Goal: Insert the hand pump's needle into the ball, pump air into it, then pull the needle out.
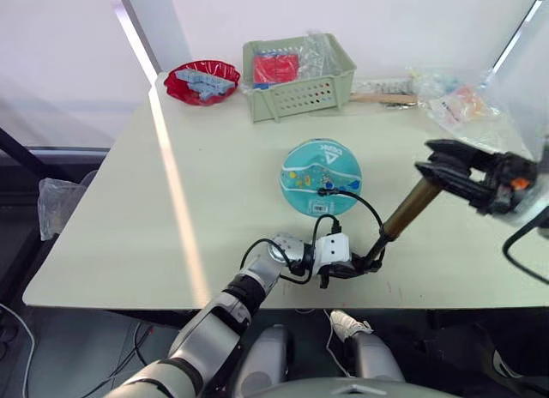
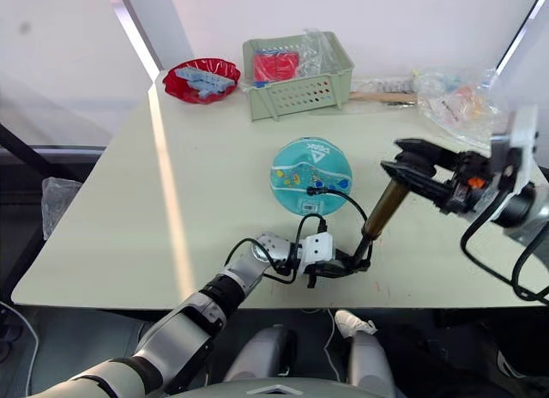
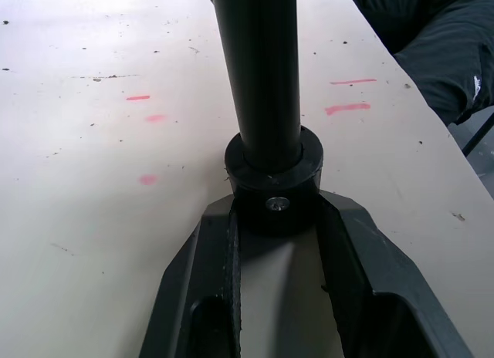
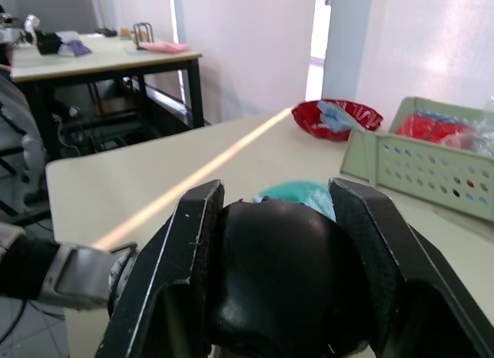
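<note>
Left eye view: green basket [image 1: 298,78] at the table's [image 1: 206,201] far edge, holding red and clear packets; red bowl [image 1: 202,79] beside it, at the far left corner, holding pale blue pieces. Ball [image 1: 322,176], mid-table, hose [image 1: 364,202] running to its top. Hand pump [image 1: 410,208], tilted, base near the front edge, clamped in left gripper [image 1: 353,267] jaws; right gripper [image 1: 448,168] jaws closed on the pump's black T-handle [image 4: 282,273].
</note>
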`<control>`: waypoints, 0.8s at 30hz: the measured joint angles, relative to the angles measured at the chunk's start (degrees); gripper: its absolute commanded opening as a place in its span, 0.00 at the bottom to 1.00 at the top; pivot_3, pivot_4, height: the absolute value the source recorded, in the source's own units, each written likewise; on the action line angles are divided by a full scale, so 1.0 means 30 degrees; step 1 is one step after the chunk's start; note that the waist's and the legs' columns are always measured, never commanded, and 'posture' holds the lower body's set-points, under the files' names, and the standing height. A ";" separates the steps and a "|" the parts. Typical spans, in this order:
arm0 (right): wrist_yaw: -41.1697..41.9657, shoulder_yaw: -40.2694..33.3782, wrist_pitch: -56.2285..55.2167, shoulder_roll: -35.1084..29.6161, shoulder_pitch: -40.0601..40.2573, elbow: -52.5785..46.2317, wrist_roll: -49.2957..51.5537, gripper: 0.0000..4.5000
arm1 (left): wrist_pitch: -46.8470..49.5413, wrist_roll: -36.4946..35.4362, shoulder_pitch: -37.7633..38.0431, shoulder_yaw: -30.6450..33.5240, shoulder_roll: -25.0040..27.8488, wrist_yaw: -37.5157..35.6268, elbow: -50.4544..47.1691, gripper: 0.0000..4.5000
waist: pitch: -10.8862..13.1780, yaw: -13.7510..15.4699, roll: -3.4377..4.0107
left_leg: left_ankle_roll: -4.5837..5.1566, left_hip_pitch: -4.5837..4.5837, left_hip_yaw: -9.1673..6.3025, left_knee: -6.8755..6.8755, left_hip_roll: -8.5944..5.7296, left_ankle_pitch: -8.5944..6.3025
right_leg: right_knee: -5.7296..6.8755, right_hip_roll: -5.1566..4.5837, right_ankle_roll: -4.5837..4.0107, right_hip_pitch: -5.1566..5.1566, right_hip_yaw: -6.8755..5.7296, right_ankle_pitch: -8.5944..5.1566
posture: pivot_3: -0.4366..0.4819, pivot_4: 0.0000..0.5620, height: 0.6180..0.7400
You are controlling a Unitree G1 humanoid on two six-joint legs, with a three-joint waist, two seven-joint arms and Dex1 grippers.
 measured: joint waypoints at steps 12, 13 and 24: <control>0.1076 0.3207 -0.3944 0.2316 0.2497 0.1155 -0.4820 0.41 | -0.0001 0.0047 0.0019 -0.0010 -0.0007 0.0063 0.0045 0.23 | -0.0043 0.0007 -0.0013 | -0.0002 0.0041 -0.0004 -0.0003 0.0003 -0.0001 | 0.0008 0.0044 -0.0002 0.0029 0.0008 -0.0002 | 0.48 0.27 0.97; 0.1103 0.3506 -0.4346 0.2512 0.2651 0.1322 -0.5253 0.41 | -0.0001 0.0051 0.0029 -0.0010 -0.0007 0.0079 0.0045 0.23 | -0.0045 0.0007 -0.0011 | -0.0002 0.0048 -0.0004 -0.0004 0.0003 -0.0001 | 0.0008 0.0047 -0.0002 0.0034 0.0009 -0.0003 | 0.48 0.27 0.97; 0.1058 0.4720 -0.5874 0.3445 0.2839 0.2312 -0.7247 0.41 | -0.0001 0.0077 0.0031 -0.0011 -0.0009 0.0145 0.0046 0.23 | -0.0034 0.0004 0.0006 | -0.0003 0.0094 -0.0002 -0.0008 0.0003 -0.0002 | 0.0008 0.0052 0.0001 0.0075 0.0014 -0.0004 | 0.48 0.27 0.97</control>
